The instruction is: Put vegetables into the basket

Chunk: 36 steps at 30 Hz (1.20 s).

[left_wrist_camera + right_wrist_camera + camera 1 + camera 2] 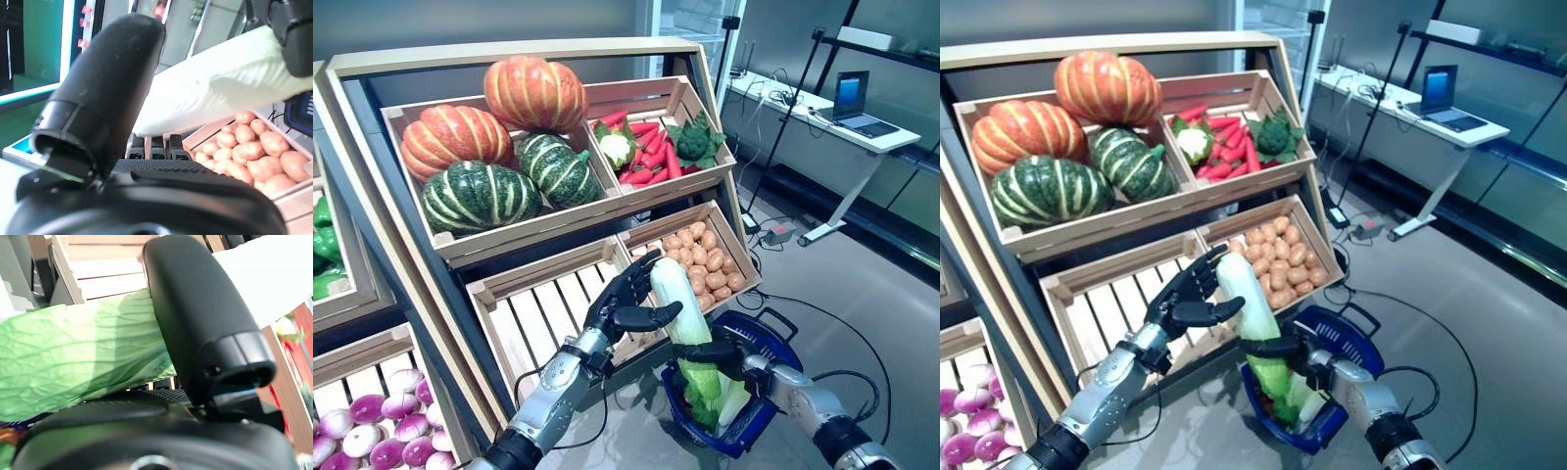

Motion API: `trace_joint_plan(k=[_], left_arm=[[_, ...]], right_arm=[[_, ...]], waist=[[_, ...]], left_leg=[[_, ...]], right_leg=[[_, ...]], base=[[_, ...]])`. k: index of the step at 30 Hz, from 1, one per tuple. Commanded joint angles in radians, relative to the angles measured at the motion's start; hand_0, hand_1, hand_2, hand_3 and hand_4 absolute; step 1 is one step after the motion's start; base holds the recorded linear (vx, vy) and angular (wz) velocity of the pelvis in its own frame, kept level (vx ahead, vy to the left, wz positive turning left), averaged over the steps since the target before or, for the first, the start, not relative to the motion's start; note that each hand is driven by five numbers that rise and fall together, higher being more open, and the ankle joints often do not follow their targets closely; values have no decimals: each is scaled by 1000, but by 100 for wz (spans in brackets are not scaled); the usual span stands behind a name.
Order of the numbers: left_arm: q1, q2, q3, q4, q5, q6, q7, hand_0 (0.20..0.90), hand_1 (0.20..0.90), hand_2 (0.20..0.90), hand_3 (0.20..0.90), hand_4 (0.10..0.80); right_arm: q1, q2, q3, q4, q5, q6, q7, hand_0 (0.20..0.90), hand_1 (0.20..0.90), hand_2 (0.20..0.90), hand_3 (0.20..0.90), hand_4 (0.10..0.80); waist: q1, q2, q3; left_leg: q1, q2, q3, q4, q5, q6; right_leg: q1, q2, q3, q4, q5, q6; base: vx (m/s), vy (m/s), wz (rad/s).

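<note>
While our right hand (736, 358) grips the cabbage (677, 299) near its leafy end, long axis upright above the basket (771, 403), our left hand (625, 304) rests open-fingered against its white top.

Bright, even indoor light fills the scene; the pumpkins (499, 137) show soft highlights. Below their crate the shelf lies in shadow. Both wrist views are blurred up close.
</note>
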Motion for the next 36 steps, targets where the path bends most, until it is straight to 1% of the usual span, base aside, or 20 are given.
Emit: trace_joint_plan(k=[1, 3, 4, 8, 9, 12, 15, 16, 19, 23, 29, 30, 31, 32, 33, 36], left_arm=[[-30, 1, 112, -61, 3, -94, -20, 900, 900, 900, 900, 800], [-16, -1, 137, -45, 32, -94, 2, 900, 900, 900, 900, 800], [-10, 0, 147, -33, 53, -95, 10, 900, 900, 900, 900, 800], [0, 4, 160, -5, 71, -72, 14, 900, 900, 900, 900, 800], [2, 4, 159, 1, 80, -67, 15, 900, 900, 900, 900, 800], [15, 14, 143, 22, 111, -40, 46, 900, 900, 900, 900, 800], [16, 14, 136, 43, 116, -31, 77, 900, 900, 900, 900, 800], [17, 18, 135, 53, 119, -20, 95, 900, 900, 900, 900, 800], [17, 23, 127, 66, 122, -19, 117, 900, 900, 900, 900, 800], [10, 34, 110, 62, 127, -23, 134, 900, 900, 900, 900, 800], [6, 35, 95, 65, 120, -19, 165, 900, 900, 900, 900, 800], [8, 37, 92, 62, 118, -19, 164, 900, 900, 900, 900, 800], [11, 39, 88, 60, 117, -21, 162, 900, 900, 900, 900, 800], [13, 39, 84, 61, 116, -24, 163, 900, 900, 900, 900, 800], [15, 41, 78, 59, 113, -25, 167, 900, 900, 900, 900, 800], [15, 40, 70, 63, 111, -34, 171, 900, 900, 900, 900, 800]], right_arm=[[-68, -88, -204, 56, 102, -125, -11, 300, 300, 300, 300, 400], [-46, -104, -238, 86, 124, -114, 17, 300, 300, 300, 300, 400], [-41, -114, -259, 103, 154, -96, 25, 300, 300, 300, 300, 400], [-56, -152, -341, 223, 231, -88, 46, 300, 300, 300, 300, 400], [-65, -157, -358, 251, 249, -98, 28, 300, 300, 300, 300, 400], [-105, -190, -423, 344, 265, -121, -32, 300, 300, 300, 300, 400], [-127, -204, -437, 390, 248, -116, -59, 300, 300, 300, 300, 400], [-145, -221, -444, 438, 231, -106, -68, 300, 300, 300, 300, 400], [-184, -248, -432, 538, 188, -86, -85, 300, 300, 300, 300, 400], [-227, -270, -424, 626, 195, -59, -90, 300, 300, 300, 300, 400], [-260, -281, -430, 685, 190, -1, -136, 300, 300, 300, 300, 400], [-265, -284, -434, 694, 185, 6, -144, 347, 347, 347, 347, 431], [-270, -289, -438, 700, 179, 13, -152, 505, 505, 505, 505, 536], [-274, -291, -440, 703, 178, 18, -160, 771, 771, 771, 771, 714], [-280, -291, -439, 710, 166, 16, -175, 900, 900, 900, 900, 800], [-286, -293, -436, 716, 156, 17, -189, 900, 900, 900, 900, 800]], waist=[[11, -13, -20], [8, -14, -15], [5, -10, -15], [9, -10, -11], [12, -13, -9], [17, -7, -7], [19, -4, -6], [23, -3, -8], [34, -3, -6], [45, -1, 0], [50, 9, 1], [51, 13, 1], [52, 18, 0], [53, 21, 0], [53, 27, 0], [51, 35, -1]], left_leg=[[12, -45, 38, 2, -77, 52], [15, -42, 44, 2, -78, 52], [25, -38, 34, 2, -95, 46], [29, -33, 34, 2, -99, 43], [21, -35, 44, 2, -82, 47], [20, -32, 41, 2, -84, 43], [18, -32, 38, 2, -85, 43], [16, -31, 37, 2, -84, 42], [9, -30, 29, 2, -80, 41], [2, -26, 18, 2, -78, 39], [-10, -23, -3, 2, -77, 34], [-12, -22, -6, 2, -77, 32], [-13, -21, -8, 2, -77, 31], [-15, -20, -9, 2, -76, 30], [-17, -20, -10, 2, -74, 28], [-19, -20, -11, 2, -72, 26]], right_leg=[[30, 28, 1, 2, -12, -37], [31, 30, 5, 2, -11, -38], [41, 34, 11, 2, -22, -30], [45, 37, 10, 2, -25, -30], [37, 35, 4, 2, -15, -38], [38, 36, -1, 2, -18, -38], [37, 36, -1, 2, -19, -38], [36, 36, -3, 2, -20, -38], [34, 37, -9, 2, -21, -41], [34, 40, -17, 2, -24, -45], [34, 43, -22, 2, -28, -50], [34, 43, -24, 2, -30, -51], [34, 42, -28, 2, -30, -51], [33, 42, -29, 2, -31, -51], [33, 40, -32, 2, -32, -52], [32, 38, -37, 2, -32, -52]], base=[[7, -6, -6], [43, -4, -6], [77, -1, -11], [31, -25, -8], [-30, -41, 0], [3, -26, 0], [9, -12, 0], [23, -32, 0], [19, -43, 1], [22, -43, 2], [23, -41, 8], [20, -30, 5], [0, 0, 0], [0, 0, 0], [0, 0, 0], [3, -7, 3]])
